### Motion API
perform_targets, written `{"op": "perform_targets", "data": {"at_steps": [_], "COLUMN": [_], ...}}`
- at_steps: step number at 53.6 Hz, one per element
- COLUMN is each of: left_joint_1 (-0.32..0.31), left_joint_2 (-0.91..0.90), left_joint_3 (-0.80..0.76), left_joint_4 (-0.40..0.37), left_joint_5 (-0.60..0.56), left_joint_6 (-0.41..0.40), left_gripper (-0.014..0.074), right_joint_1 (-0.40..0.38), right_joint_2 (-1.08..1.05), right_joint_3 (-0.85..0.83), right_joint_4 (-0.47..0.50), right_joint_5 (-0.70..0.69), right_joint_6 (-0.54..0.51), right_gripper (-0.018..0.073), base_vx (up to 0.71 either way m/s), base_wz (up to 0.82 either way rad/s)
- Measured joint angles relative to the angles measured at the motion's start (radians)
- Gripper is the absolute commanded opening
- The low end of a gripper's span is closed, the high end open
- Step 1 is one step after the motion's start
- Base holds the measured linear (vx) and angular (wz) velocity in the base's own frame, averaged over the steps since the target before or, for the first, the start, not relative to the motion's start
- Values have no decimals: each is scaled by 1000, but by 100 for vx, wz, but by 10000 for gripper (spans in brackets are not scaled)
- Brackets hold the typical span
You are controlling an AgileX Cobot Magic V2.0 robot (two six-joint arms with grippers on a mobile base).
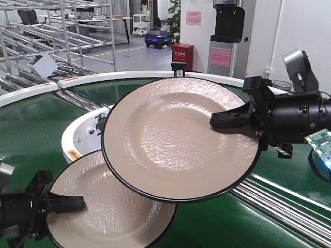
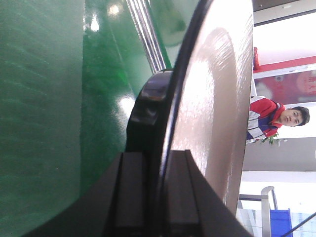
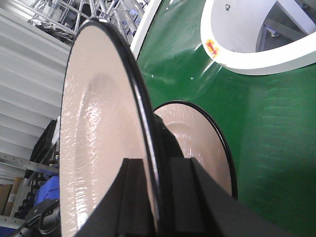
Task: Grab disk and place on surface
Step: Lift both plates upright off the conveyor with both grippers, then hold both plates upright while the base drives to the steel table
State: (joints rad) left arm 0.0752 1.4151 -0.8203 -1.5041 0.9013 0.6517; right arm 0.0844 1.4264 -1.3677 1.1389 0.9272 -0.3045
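Note:
Two beige disks with black rims are lifted above the green belt. My right gripper (image 1: 227, 120) is shut on the right rim of the larger-looking, upper disk (image 1: 176, 137), which tilts toward the camera. In the right wrist view that disk (image 3: 94, 133) stands edge-on between the pads of my right gripper (image 3: 157, 160), with the lower disk (image 3: 197, 143) behind it. My left gripper (image 1: 67, 202) is shut on the left rim of the lower disk (image 1: 103, 212), partly covered by the upper one. The left wrist view shows this disk (image 2: 212, 98) clamped in my left gripper (image 2: 159, 153). The dark taped tabletop is out of view.
A green curved conveyor belt (image 1: 31, 134) lies under both disks, with a white ring housing (image 1: 77, 134) at its inner bend. Metal rollers (image 1: 289, 206) run along the lower right. Racks (image 1: 62, 31) stand at the back left. A person (image 2: 276, 118) shows in the left wrist view.

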Motion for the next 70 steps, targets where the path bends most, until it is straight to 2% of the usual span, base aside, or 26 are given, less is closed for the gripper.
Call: {"op": "perform_targets", "data": {"at_steps": [44, 70], "left_joint_1": [0, 0], "left_joint_2": [0, 0], "left_joint_3": [0, 0], "left_joint_4": [-2, -2], "left_joint_5": [-3, -10], "left_joint_6": [0, 0], "left_gripper": [-1, -1], "right_joint_1": [0, -1], "right_joint_2": [0, 0], "right_joint_3": [0, 0], "right_joint_4": [-1, -2], "right_joint_5": [-3, -6], "right_joint_6": [0, 0], "right_gripper": [-8, -8], "base_vx": [-1, -15], "base_wz": [0, 3]}}
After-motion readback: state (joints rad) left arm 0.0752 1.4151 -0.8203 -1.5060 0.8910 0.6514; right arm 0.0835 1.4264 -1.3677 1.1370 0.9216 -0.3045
